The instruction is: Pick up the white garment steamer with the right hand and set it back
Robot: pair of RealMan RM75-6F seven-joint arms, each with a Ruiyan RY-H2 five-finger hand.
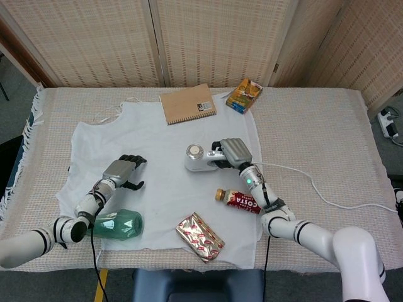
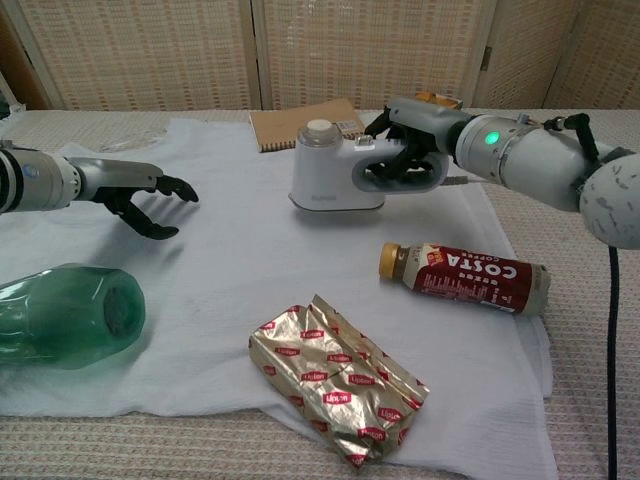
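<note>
The tabletop [image 1: 315, 126] is covered by a woven cloth, and a white garment [image 1: 157, 157] lies spread over its middle. The right hand [image 1: 232, 153] is clenched around the handle of the white garment steamer [image 2: 335, 170], which sits over the garment's centre, upright, its cap on top; whether its base touches the fabric I cannot tell. Its cord [image 1: 315, 189] trails off to the right across the tabletop. The left hand [image 1: 123, 171] rests on the garment's left part, holding nothing, fingers curled but apart. A green bottle [image 2: 65, 315] lies on its side near it; a brown notebook [image 1: 187, 104] and a snack box [image 1: 244, 95] lie at the far edge. Nearer, a Costa bottle [image 2: 465, 275] and a foil packet [image 2: 335, 378] rest on the garment. The likely risks: the trailing cord could snag or sweep the Costa bottle as the steamer is set down, and a tilted release could tip it.
</note>
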